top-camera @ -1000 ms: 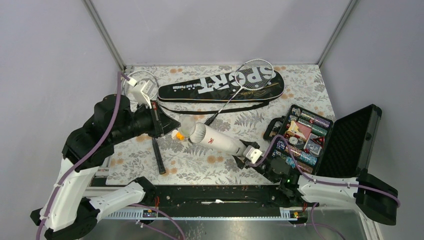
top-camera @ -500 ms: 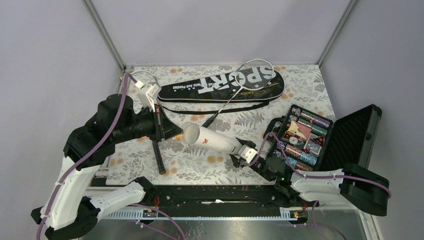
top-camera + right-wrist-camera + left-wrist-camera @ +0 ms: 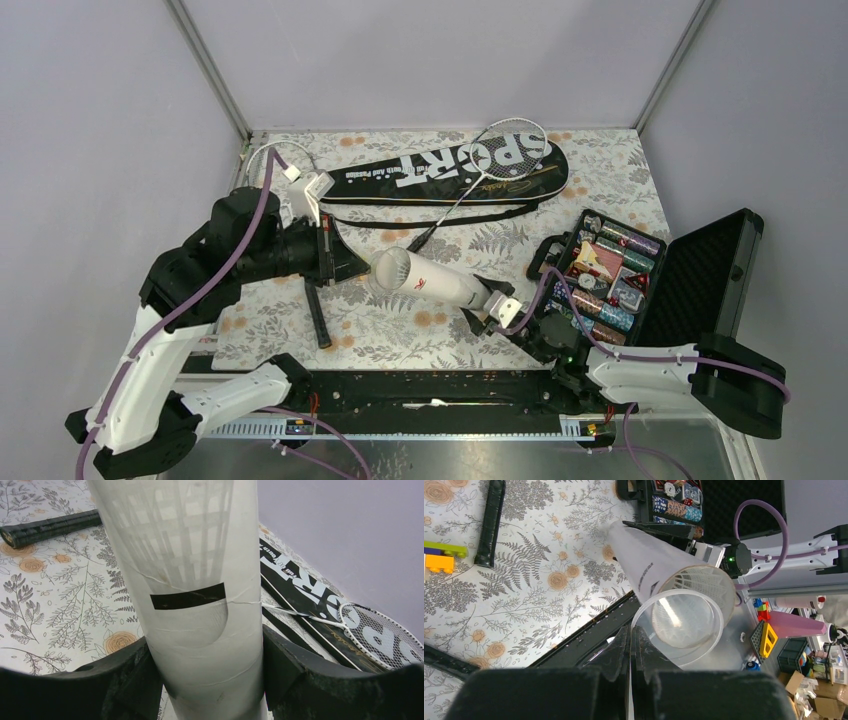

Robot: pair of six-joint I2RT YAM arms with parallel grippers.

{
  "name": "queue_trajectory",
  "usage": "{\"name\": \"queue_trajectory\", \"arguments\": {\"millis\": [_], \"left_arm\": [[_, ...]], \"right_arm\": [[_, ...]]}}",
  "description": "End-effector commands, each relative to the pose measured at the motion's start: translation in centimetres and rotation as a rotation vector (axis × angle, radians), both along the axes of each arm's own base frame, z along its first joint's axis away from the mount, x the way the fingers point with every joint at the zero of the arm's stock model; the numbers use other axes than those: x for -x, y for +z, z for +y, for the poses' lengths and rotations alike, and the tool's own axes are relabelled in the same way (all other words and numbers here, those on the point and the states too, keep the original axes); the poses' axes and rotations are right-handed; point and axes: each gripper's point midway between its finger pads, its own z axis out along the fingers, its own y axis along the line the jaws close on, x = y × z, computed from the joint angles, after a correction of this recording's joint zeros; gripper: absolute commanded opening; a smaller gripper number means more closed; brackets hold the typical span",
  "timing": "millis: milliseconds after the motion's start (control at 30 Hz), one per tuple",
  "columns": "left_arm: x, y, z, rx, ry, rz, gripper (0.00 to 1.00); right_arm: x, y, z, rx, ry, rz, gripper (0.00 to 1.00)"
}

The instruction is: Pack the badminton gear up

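My right gripper point(image 3: 492, 303) point(image 3: 205, 652) is shut on the lower end of the long white tube point(image 3: 440, 284) point(image 3: 190, 555) and holds it tilted off the table. A white feather shuttlecock point(image 3: 701, 580) shows inside the tube's open end point(image 3: 659, 565). My left gripper point(image 3: 350, 268) point(image 3: 630, 630) is shut on the rim of a clear round cap point(image 3: 679, 620), held just in front of that open end. The black "SPORT" bag point(image 3: 450, 170) point(image 3: 300, 587) lies at the back with one white racket point(image 3: 512, 148) point(image 3: 380, 635) across it. A second racket's black handle point(image 3: 316, 312) point(image 3: 491, 522) lies under my left arm.
An open black hard case point(image 3: 600, 275) of colourful foil-wrapped items stands at the right, its lid point(image 3: 705, 280) raised. Small orange and green bricks point(image 3: 441, 560) lie on the floral cloth near the second handle. The black rail point(image 3: 430, 385) runs along the near edge.
My left arm has swung a little right and toward the near edge with the cap. The tube's open end has turned more toward my left gripper. My right gripper keeps its hold.
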Motion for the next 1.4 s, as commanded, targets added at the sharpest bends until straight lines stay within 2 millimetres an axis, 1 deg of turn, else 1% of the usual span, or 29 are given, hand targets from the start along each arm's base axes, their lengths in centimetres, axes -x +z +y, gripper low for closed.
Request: {"name": "queue_trajectory", "arguments": {"millis": [0, 167, 433, 633, 867, 1033, 1167, 1367], "left_arm": [[0.2, 1.4, -0.8, 0.054, -0.037, -0.025, 0.0], [0.3, 1.5, -1.0, 0.068, -0.041, -0.018, 0.0], [-0.2, 0.4, -1.1, 0.043, -0.036, -0.001, 0.0], [-0.4, 0.6, -1.1, 0.039, -0.031, -0.013, 0.0], [-0.5, -0.4, -0.9, 0.002, -0.031, 0.003, 0.0], [-0.4, -0.6, -0.4, -0.016, -0.021, 0.003, 0.0], [-0.3, -1.3, -0.3, -0.03, -0.018, 0.018, 0.0], [-0.5, -1.4, -0.1, -0.036, -0.002, 0.016, 0.0]], "right_arm": [[0.0, 3.1, 0.3, -0.083, 0.009, -0.058, 0.6], [0.0, 2.7, 0.6, -0.062, 0.015, -0.05, 0.6], [0.3, 2.5, 1.1, -0.052, 0.043, -0.049, 0.59], [0.3, 2.2, 1.4, -0.034, 0.056, -0.044, 0.59], [0.1, 2.3, 1.4, -0.042, 0.044, -0.04, 0.59], [-0.4, 2.6, 0.7, -0.073, -0.002, -0.034, 0.6], [-0.3, 2.8, 0.7, -0.082, 0.003, -0.034, 0.6], [0.2, 2.7, 1.0, -0.082, 0.036, -0.036, 0.6]]}}
